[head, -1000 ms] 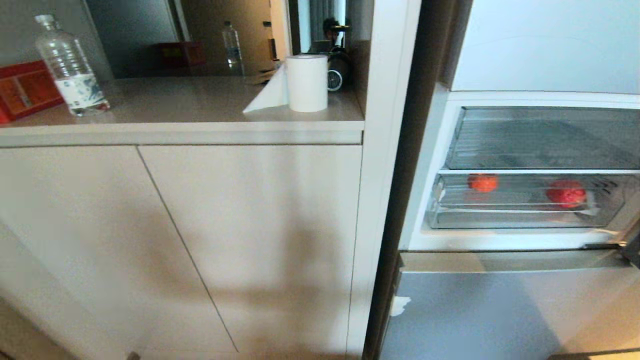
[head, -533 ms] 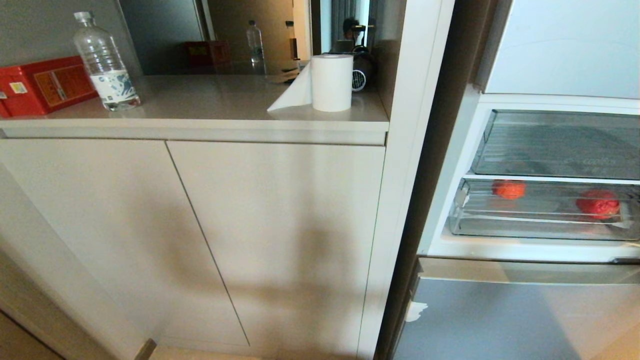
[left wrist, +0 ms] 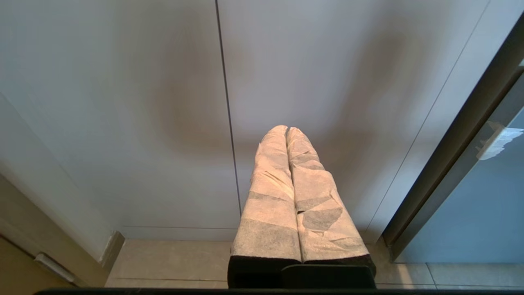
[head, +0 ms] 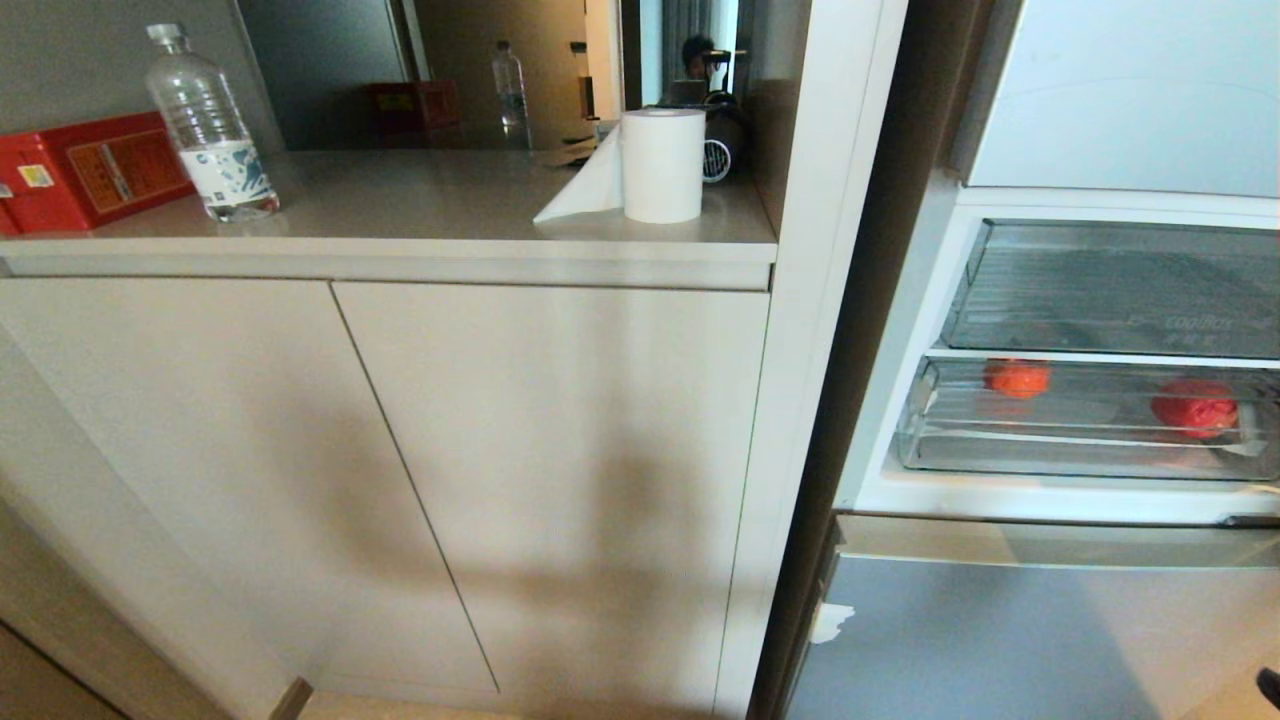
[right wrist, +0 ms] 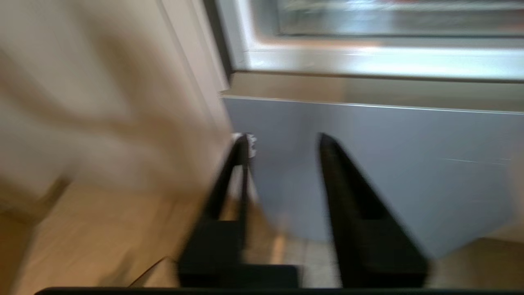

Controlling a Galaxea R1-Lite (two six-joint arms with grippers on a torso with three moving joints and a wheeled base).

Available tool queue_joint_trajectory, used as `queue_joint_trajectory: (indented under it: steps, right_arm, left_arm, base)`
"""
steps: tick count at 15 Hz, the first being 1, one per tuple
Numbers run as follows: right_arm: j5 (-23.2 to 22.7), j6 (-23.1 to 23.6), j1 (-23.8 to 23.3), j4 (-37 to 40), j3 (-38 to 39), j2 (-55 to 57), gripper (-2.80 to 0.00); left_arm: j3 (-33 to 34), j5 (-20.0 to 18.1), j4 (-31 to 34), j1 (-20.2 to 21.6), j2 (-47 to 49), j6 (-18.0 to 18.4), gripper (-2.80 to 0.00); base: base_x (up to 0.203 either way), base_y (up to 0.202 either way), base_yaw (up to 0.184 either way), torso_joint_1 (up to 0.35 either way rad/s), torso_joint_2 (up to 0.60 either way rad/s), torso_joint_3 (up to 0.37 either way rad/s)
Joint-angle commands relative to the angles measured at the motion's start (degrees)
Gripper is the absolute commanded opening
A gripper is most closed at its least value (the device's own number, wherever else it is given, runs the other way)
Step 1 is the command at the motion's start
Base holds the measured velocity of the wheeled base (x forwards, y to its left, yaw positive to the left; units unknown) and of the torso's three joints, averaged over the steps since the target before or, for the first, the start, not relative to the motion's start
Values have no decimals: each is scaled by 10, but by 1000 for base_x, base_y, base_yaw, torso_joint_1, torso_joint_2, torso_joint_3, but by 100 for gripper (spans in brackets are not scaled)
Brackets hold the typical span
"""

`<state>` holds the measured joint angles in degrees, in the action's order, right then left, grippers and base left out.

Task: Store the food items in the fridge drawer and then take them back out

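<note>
The fridge drawer (head: 1080,455) is a shallow clear bin in the open fridge at the right of the head view. Two food items lie in it: an orange-red fruit (head: 1017,378) at its left and a deeper red fruit (head: 1194,408) at its right. My right gripper (right wrist: 282,137) is open and empty, low in front of the grey-blue door panel (right wrist: 389,164) below the drawer. A dark tip of that arm (head: 1270,686) shows at the head view's bottom right corner. My left gripper (left wrist: 286,129), wrapped in pale tape, is shut and empty, facing the cabinet doors (left wrist: 163,102).
A taller clear bin (head: 1120,290) sits above the drawer. Left of the fridge, a beige cabinet (head: 500,450) carries a counter with a paper roll (head: 660,165), a water bottle (head: 208,125) and a red box (head: 95,170). A white upright panel (head: 800,350) separates cabinet and fridge.
The whole head view shifted a second ago as the camera moved, then held steady. A dark tip of my right arm has come into the bottom right corner.
</note>
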<state>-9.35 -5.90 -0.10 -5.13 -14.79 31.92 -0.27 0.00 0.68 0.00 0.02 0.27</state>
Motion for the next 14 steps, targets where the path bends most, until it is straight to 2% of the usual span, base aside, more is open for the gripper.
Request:
queue_joint_trajectory:
  steps: [1, 5, 9, 11, 14]
  right_arm:
    - [-19, -6, 3, -75, -12, 206, 0]
    - [-33, -14, 10, -308, -20, 459, 0]
    - [-23, -15, 13, -534, -39, 636, 0]
    - [-7, -17, 14, -601, -67, 676, 0]
    - [42, -15, 17, -609, -117, 703, 0]
  left_arm:
    - [0, 0, 0, 0, 1, 0, -280]
    - [0, 0, 0, 0, 1, 0, -280]
    - [0, 0, -1, 0, 0, 0, -280]
    - [0, 0, 0, 0, 1, 0, -280]
    - [0, 0, 0, 0, 1, 0, -280]
  base:
    - [0, 0, 0, 0, 0, 0]
    - [0, 0, 0, 0, 0, 0]
    - [0, 0, 0, 0, 0, 0]
    - [0, 0, 0, 0, 0, 0]
    - [0, 0, 0, 0, 0, 0]
